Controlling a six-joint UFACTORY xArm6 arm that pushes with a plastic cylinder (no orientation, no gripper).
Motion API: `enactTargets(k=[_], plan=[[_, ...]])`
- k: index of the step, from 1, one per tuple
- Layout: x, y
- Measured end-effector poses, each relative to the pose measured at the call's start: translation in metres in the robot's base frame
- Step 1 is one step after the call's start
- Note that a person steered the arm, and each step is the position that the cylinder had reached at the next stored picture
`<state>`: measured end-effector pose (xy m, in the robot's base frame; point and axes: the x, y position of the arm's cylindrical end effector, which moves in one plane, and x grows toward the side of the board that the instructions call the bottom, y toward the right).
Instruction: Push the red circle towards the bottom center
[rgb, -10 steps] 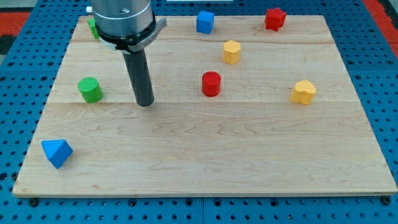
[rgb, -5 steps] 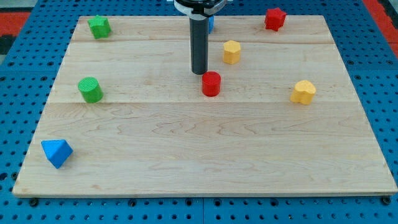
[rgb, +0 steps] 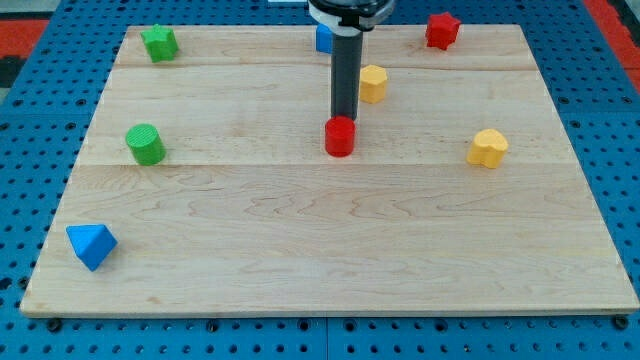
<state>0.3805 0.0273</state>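
The red circle (rgb: 340, 137) is a short red cylinder standing near the middle of the wooden board (rgb: 330, 250). My tip (rgb: 343, 118) is right at the circle's top edge, on the side toward the view's top, touching it or nearly so. The dark rod rises straight up from there to the view's top edge.
A yellow block (rgb: 373, 83) sits just right of the rod, a blue block (rgb: 323, 39) is partly hidden behind it. A red block (rgb: 441, 30) top right, yellow block (rgb: 488, 148) right, green star-like block (rgb: 158, 42) top left, green cylinder (rgb: 146, 144) left, blue triangular block (rgb: 90, 245) bottom left.
My tip has swept from the left part of the board to the right and now stands just behind the red circle. The blocks have not moved.
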Motion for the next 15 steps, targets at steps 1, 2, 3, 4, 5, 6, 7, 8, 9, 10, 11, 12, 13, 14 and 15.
enactTargets(k=[1,2,3,4,5,6,7,8,9,10,11,12,13,14,15], plan=[[0.046,0.000],[0.109,-0.001],[0.132,0.002],[0.096,0.014],[0.086,0.013],[0.085,0.010],[0.081,0.010],[0.049,0.010],[0.043,0.048],[0.039,0.089],[0.037,0.105],[0.034,0.105],[0.069,0.122],[0.080,0.083],[0.085,0.024]])
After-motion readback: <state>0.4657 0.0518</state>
